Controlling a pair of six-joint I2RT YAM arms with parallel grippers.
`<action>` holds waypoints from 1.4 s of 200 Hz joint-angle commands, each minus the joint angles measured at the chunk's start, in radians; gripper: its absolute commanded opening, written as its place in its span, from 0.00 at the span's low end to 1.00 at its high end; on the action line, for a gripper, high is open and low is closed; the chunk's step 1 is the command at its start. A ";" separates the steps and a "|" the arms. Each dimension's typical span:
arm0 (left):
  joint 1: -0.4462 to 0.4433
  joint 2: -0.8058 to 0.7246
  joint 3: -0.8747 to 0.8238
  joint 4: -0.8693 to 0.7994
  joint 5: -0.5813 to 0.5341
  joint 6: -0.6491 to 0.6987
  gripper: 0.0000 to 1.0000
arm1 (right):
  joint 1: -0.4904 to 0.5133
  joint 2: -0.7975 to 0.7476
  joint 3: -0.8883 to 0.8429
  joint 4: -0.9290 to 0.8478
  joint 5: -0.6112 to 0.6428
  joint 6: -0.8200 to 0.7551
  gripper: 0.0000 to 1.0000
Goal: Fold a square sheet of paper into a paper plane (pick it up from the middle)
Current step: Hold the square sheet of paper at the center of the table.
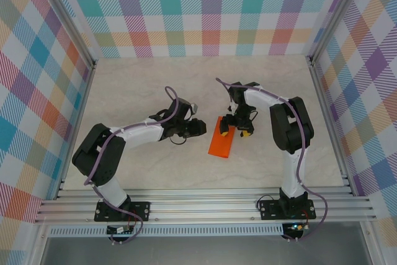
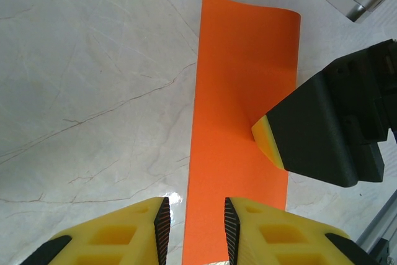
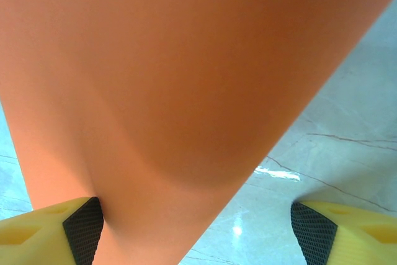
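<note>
- The left gripper (image 1: 197,127), left of centre in the top view, hovers just beside the paper's left edge. Its jaws are narrowly parted and grip nothing, and in its wrist view that edge shows in the gap between them.
- The square sheet of paper (image 1: 221,139), folded into a long orange strip, lies at mid-frame on the marble table (image 1: 142,85). One short end seems to curl up slightly.
- The right gripper (image 1: 236,128), just right of the strip, has its jaws spread wide. One fingertip (image 2: 268,142) presses down on the paper and dimples it, while the other stands over bare table.
- The step in hand looks like firming the crease. The pinning finger should hold steady while the left jaws press flat along the edge, so the layers do not slip.
- Nothing here serves as a container; the paper rests straight on the table.
</note>
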 commanded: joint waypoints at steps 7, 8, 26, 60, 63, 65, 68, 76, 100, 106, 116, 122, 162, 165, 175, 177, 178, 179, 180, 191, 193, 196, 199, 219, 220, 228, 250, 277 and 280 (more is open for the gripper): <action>-0.020 0.029 0.041 -0.013 0.024 -0.006 0.31 | -0.013 0.096 -0.035 0.029 0.087 -0.007 0.85; -0.020 0.031 0.042 -0.014 0.025 -0.006 0.31 | -0.012 0.097 -0.035 0.028 0.088 -0.007 0.85; -0.027 0.054 0.064 -0.026 0.035 -0.006 0.29 | -0.013 0.097 -0.036 0.029 0.088 -0.004 0.84; -0.041 0.113 0.116 -0.064 0.045 -0.010 0.18 | -0.011 0.098 -0.035 0.029 0.090 0.000 0.84; -0.042 0.117 0.120 -0.065 0.048 -0.012 0.17 | -0.012 0.099 -0.035 0.029 0.091 0.000 0.84; -0.042 0.122 0.123 -0.066 0.049 -0.012 0.16 | -0.012 0.098 -0.035 0.029 0.091 0.001 0.84; -0.043 0.127 0.127 -0.068 0.052 -0.013 0.15 | -0.011 0.099 -0.035 0.028 0.092 0.001 0.84; -0.045 0.141 0.140 -0.070 0.053 -0.019 0.12 | -0.011 0.099 -0.035 0.029 0.092 0.003 0.84; -0.048 0.186 0.165 -0.062 0.076 -0.042 0.00 | -0.011 0.099 -0.035 0.028 0.093 0.003 0.84; -0.051 0.194 0.171 -0.054 0.083 -0.048 0.00 | -0.011 0.097 -0.035 0.029 0.094 0.002 0.84; -0.056 0.212 0.179 -0.045 0.089 -0.056 0.00 | -0.011 0.097 -0.036 0.029 0.093 0.005 0.84; -0.056 0.220 0.186 -0.043 0.092 -0.061 0.00 | -0.011 0.097 -0.036 0.030 0.094 0.005 0.84; -0.064 0.261 0.205 -0.014 0.107 -0.081 0.00 | -0.011 0.098 -0.040 0.035 0.095 0.007 0.84; -0.064 0.264 0.206 -0.012 0.110 -0.081 0.00 | -0.011 0.098 -0.040 0.035 0.095 0.008 0.84; -0.064 0.273 0.210 -0.007 0.115 -0.085 0.00 | -0.011 0.098 -0.040 0.033 0.093 0.008 0.84; -0.065 0.273 0.210 -0.005 0.115 -0.085 0.00 | -0.012 0.099 -0.040 0.033 0.094 0.008 0.85; -0.065 0.274 0.210 -0.004 0.116 -0.085 0.00 | -0.013 0.098 -0.040 0.034 0.093 0.008 0.85; -0.065 0.274 0.210 -0.004 0.117 -0.085 0.00 | -0.012 0.099 -0.039 0.035 0.093 0.007 0.84; -0.065 0.276 0.211 -0.003 0.117 -0.085 0.00 | -0.012 0.098 -0.039 0.035 0.094 0.008 0.84; -0.065 0.282 0.214 0.002 0.123 -0.085 0.00 | -0.011 0.099 -0.039 0.034 0.093 0.009 0.84; -0.065 0.285 0.214 0.003 0.123 -0.085 0.00 | -0.011 0.099 -0.040 0.034 0.093 0.008 0.84; -0.065 0.286 0.214 0.003 0.124 -0.085 0.00 | -0.011 0.100 -0.040 0.035 0.093 0.009 0.84; -0.065 0.287 0.214 0.003 0.125 -0.085 0.00 | -0.011 0.100 -0.040 0.034 0.094 0.010 0.84; -0.064 0.299 0.217 0.006 0.123 -0.088 0.00 | -0.012 0.102 -0.040 0.036 0.094 0.010 0.84; -0.065 0.300 0.217 0.007 0.123 -0.088 0.00 | -0.011 0.102 -0.040 0.037 0.093 0.010 0.84; -0.065 0.305 0.216 0.011 0.124 -0.090 0.00 | -0.011 0.102 -0.041 0.036 0.093 0.010 0.84; -0.065 0.314 0.217 0.005 0.115 -0.092 0.00 | -0.011 0.103 -0.041 0.036 0.093 0.009 0.84; -0.065 0.322 0.207 -0.046 0.062 -0.099 0.00 | -0.011 0.103 -0.041 0.036 0.093 0.009 0.85; -0.065 0.321 0.204 -0.049 0.059 -0.101 0.00 | -0.011 0.102 -0.041 0.036 0.094 0.011 0.85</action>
